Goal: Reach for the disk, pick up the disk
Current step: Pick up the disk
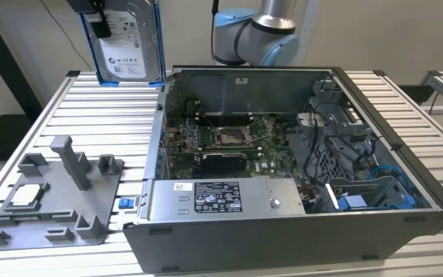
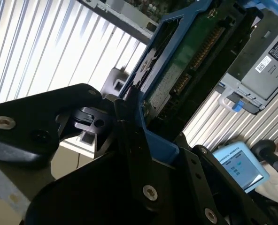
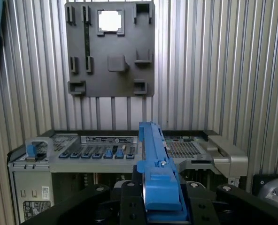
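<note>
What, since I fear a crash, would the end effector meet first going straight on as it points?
Probably the slatted table, reached first by the disk the end effector grips, close beside the computer case; depth is unclear.

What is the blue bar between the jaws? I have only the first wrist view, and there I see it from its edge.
Observer: It is the carrier of the disk. The exterior view shows its silver face with a white label.
Operator: Does it rest on something?
Observer: I think not. In the exterior view it hangs upright above the table, on the exterior view's left of the open computer case.
Operator: And its other face?
Observer: The second wrist view shows a green circuit board there.
</note>
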Controlling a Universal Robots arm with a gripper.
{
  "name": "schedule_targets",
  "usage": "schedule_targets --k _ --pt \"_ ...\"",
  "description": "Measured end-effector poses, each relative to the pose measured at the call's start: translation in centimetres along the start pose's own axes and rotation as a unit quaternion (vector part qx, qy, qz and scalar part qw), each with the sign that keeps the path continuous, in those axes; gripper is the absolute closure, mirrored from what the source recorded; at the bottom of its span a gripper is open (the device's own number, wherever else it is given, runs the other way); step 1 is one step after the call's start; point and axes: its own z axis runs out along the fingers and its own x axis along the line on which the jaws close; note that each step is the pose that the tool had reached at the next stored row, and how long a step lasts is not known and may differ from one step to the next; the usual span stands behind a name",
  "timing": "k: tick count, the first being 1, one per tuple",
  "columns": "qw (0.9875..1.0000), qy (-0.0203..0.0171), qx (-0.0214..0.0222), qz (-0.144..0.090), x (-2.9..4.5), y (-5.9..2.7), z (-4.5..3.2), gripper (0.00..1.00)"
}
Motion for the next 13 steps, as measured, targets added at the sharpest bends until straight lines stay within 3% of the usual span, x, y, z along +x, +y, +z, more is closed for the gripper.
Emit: schedule_targets --k 7,13 --pt "1.0000 -0.0001 0.0000 -0.001 -0.07 -2.96 0.25 1.00" --pt "1.0000 -0.0002 0.0000 -0.002 -0.13 -4.68 -0.57 1.00"
